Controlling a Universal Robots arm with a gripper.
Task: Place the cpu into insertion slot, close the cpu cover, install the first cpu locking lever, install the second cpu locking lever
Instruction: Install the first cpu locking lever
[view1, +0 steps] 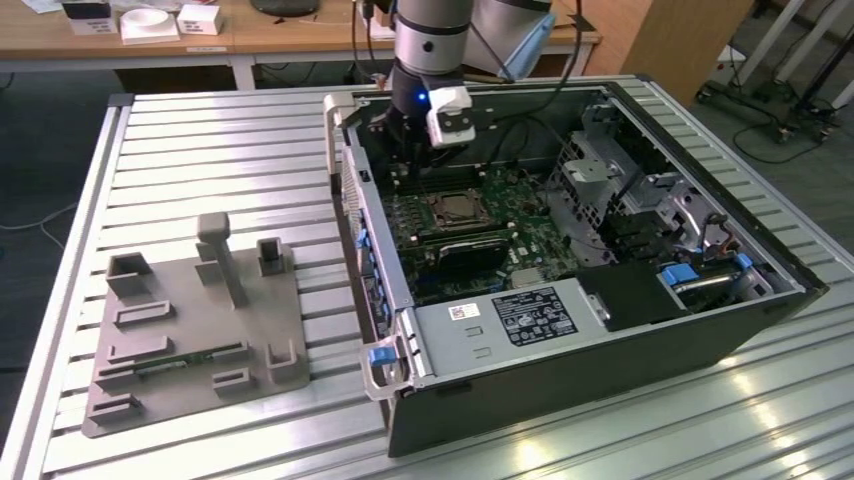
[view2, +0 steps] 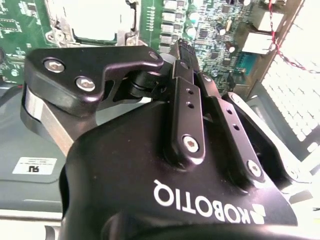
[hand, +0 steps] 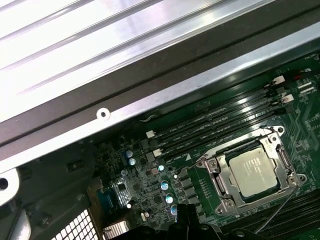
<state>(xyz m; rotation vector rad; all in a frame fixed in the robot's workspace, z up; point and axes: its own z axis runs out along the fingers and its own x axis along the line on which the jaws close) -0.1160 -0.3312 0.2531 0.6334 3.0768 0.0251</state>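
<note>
The computer case (view1: 587, 300) lies open on the slatted metal desk (view1: 200, 150), with the arm reaching down into its far end. In the exterior view the gripper (view1: 416, 160) hangs over the green motherboard (view1: 521, 200), near the insertion slot (view1: 461, 212) but apart from it, on the side toward the case's far wall. In both wrist views its tips (view2: 181, 47) (hand: 190, 225) look drawn narrow together with nothing seen between them, and they stand above small board parts short of the socket. The cpu (hand: 252, 170) already sits in the insertion slot, its silver-grey top showing through the window of the cpu cover (hand: 218, 176), which lies down flat around it. A thin wire lever (hand: 275, 210) slants away from one corner of the socket; whether it is latched cannot be told. Long black memory slots (hand: 215, 125) run beside the socket. A grey parts fixture (view1: 200, 330) rests on the desk at the exterior view's left, well apart from the case
</note>
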